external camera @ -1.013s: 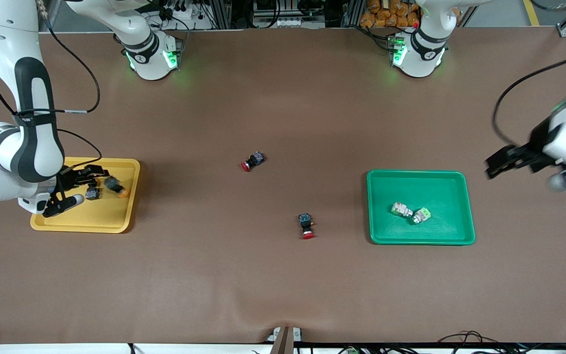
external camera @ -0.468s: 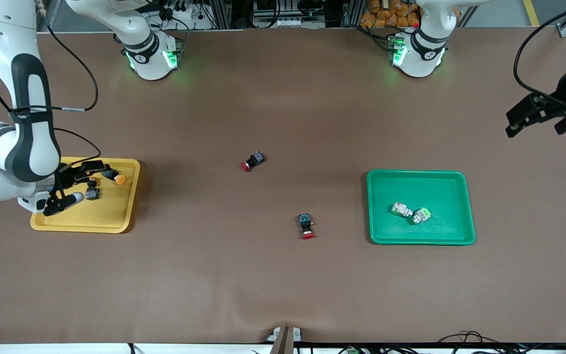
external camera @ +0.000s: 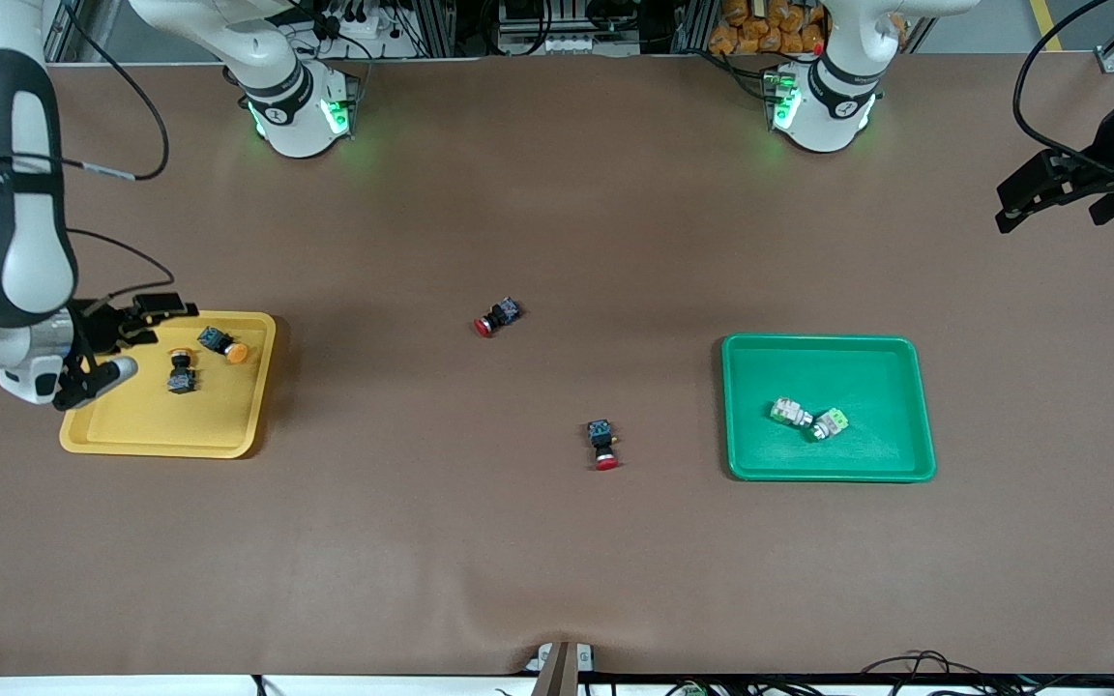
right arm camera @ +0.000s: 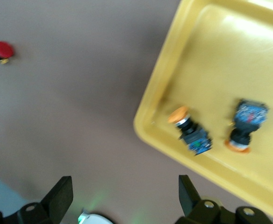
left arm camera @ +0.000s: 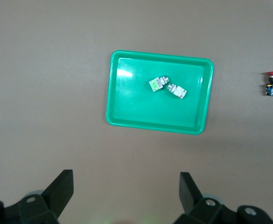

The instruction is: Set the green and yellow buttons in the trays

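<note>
- The right gripper is seen over the edge of the yellow tray at the right arm's end of the table; its fingers are spread apart and nothing is held between them.
- Two yellow buttons are seen lying in the yellow tray, each with a black body and a round orange-yellow cap: one yellow button lies nearer the front camera, the other yellow button farther from it, the two close together but apart.
- In the right wrist view the blue ends of both black bodies are shown, which the front view barely gives; the picture there is smeared, so finer detail cannot be told.
- Two red-capped switches are left on the bare table between the trays: one red-capped switch farther from the front camera, the other red-capped switch nearer.
- In the green tray, toward the left arm's end, two green buttons with whitish bodies and light-green parts are seen lying end to end, touching.
- In the left wrist view the whole green tray is shown from above, with one red-capped switch beside it.
- The left gripper is held high above the table's end, well away from the green tray, its fingers wide apart and empty.
</note>
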You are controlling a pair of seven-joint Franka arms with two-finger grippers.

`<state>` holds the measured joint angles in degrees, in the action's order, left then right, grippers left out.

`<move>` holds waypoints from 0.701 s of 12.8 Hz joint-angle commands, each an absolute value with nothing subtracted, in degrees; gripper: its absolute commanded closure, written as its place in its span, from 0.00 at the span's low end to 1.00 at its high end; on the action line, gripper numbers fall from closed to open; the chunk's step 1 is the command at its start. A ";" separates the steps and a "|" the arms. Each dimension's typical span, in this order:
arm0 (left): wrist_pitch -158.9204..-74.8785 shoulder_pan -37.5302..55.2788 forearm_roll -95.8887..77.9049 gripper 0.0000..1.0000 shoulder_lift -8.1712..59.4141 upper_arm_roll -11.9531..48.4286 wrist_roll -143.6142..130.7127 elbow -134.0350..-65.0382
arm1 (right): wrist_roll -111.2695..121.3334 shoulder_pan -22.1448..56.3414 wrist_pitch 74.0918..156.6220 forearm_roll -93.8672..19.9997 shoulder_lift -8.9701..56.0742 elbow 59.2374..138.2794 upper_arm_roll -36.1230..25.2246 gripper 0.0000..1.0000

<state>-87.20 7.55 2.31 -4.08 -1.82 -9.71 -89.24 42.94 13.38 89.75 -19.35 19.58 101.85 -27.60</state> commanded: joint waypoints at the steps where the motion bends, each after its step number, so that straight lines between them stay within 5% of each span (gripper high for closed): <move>1: -86.23 8.26 1.41 0.00 -5.10 -2.55 -8.96 -90.26 | 38.61 13.10 85.19 -18.37 15.39 102.75 -25.50 0.00; 9: -83.76 8.17 2.20 0.00 -5.19 -1.93 -10.11 -90.18 | 1.37 5.99 80.09 -8.72 -3.84 103.01 -5.40 0.00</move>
